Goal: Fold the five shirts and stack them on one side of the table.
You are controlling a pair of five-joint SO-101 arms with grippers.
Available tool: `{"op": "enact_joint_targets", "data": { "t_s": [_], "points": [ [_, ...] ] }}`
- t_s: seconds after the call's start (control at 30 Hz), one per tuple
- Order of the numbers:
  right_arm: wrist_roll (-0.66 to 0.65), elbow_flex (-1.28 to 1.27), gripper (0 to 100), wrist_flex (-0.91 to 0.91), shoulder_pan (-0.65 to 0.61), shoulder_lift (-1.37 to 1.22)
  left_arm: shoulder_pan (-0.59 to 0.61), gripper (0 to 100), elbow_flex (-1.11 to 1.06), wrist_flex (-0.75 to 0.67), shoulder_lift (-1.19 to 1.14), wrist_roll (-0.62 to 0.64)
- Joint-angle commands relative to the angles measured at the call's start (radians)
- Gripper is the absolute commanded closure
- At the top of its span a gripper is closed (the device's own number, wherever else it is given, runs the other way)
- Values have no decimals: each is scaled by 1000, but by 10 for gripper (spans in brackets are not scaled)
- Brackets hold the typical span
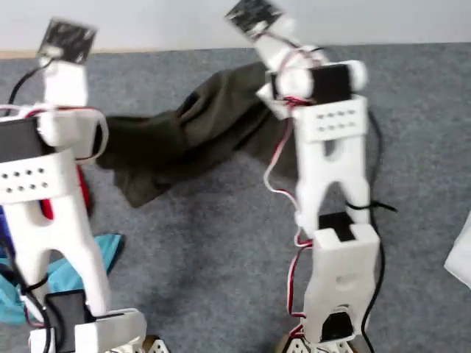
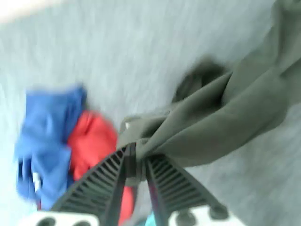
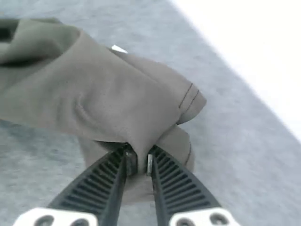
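Two arms hold one dark olive shirt (image 1: 191,132) between them, stretched over the grey counter (image 1: 221,257). At the far left of the high view we see a teal shirt (image 1: 114,250) bunched on the counter, partly hidden behind the left arm (image 1: 51,198). From the left wrist we find a blue shirt (image 2: 44,127) and a red shirt (image 2: 91,141), crumpled and touching each other on the counter below the left tool (image 2: 136,165). That tool's jaws are pinched narrow on a gathered corner of the olive shirt, and the cloth runs away from them in taut folds. Toward the middle, the shirt sags in a loose lobe, and we cannot tell whether its lower edge touches the counter. Farther right, the right arm (image 1: 335,184) stands in front of the shirt's other end and covers it from above. The right wrist shows the right tool (image 3: 137,162) closed narrow on a fold of the same shirt, close to a stitched hem. At the right edge of the high view lies a pale cloth (image 1: 462,254), well apart from the olive shirt.
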State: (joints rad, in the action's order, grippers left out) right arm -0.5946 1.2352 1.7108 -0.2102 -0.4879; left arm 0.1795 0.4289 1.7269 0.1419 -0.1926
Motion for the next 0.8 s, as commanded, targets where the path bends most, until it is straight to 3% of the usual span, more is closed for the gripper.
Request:
{"op": "enact_joint_targets", "data": {
  "t_s": [0.0,0.2,0.33,0.6,0.77],
  "points": [
    [-41,40,988,5,81,142,-63,997,156,-41,34,49],
    [-95,29,988,87,200,232,-46,997,162,-5,41,48],
    [-137,-118,988,85,246,278,2,995,50,26,40,43],
    [-163,-586,988,84,124,461,66,980,-111,25,32,-35],
    [-158,-675,988,44,54,481,61,973,-113,-54,32,-35]
  ]
}}
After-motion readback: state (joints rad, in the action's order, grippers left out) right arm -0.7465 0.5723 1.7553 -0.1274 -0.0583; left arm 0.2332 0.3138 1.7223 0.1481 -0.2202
